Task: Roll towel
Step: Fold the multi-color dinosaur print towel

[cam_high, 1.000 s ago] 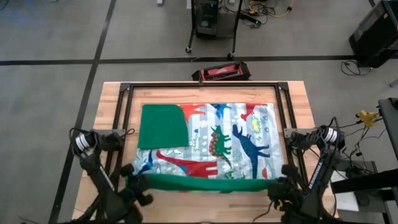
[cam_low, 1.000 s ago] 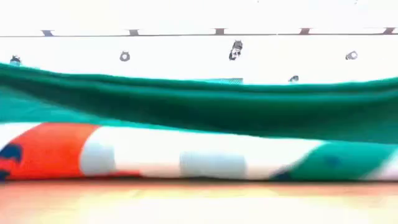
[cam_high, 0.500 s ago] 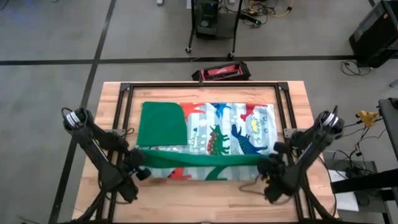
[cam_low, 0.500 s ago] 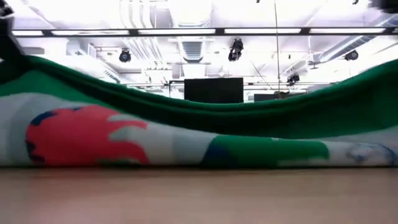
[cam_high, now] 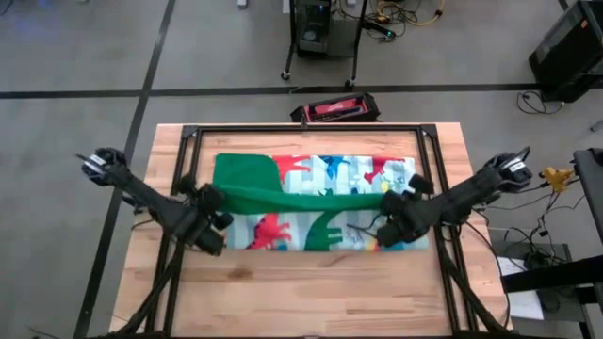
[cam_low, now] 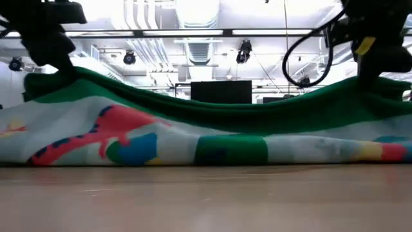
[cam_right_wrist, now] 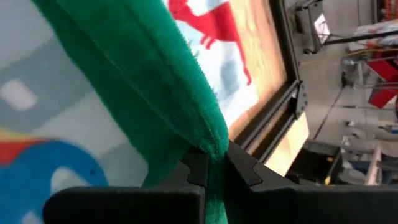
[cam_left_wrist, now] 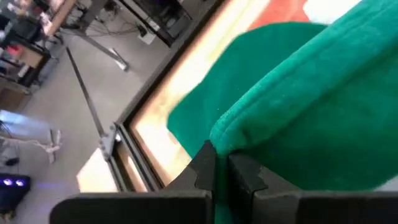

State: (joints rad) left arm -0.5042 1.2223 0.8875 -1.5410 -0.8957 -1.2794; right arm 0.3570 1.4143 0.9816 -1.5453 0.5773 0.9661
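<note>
The towel (cam_high: 320, 202) lies on the wooden table, its striped dinosaur face up. Its far left corner (cam_high: 247, 184) is folded over, green back up. The near green edge (cam_high: 301, 200) is lifted and folded toward the far side as a green band across the middle. My left gripper (cam_high: 215, 209) is shut on the band's left end. My right gripper (cam_high: 391, 215) is shut on its right end. In the low view the green edge (cam_low: 219, 119) sags between the two held ends above the towel's printed layer (cam_low: 129, 138). My left gripper pinches the towel's green edge at its left end (cam_left_wrist: 225, 144) between its two fingers, over a fold of the cloth. The held end is lifted; the towel's far part lies on the table. My right gripper pinches the towel's green edge at its right end (cam_right_wrist: 210, 144) between its two fingers, over a fold of the cloth. The held end is lifted above the printed face, and the edge sags slack toward the other gripper.
A black metal frame (cam_high: 188, 141) runs round the towel on the table. A red and black tool (cam_high: 334, 109) lies at the table's far edge. Bare wood (cam_high: 311, 292) lies near the front edge.
Both grippers have gone toward the table's far edge, shut on the towel's green near edge. The edge has been lifted and carried over the printed face, so the near part is folded over; the far part has stayed in place.
</note>
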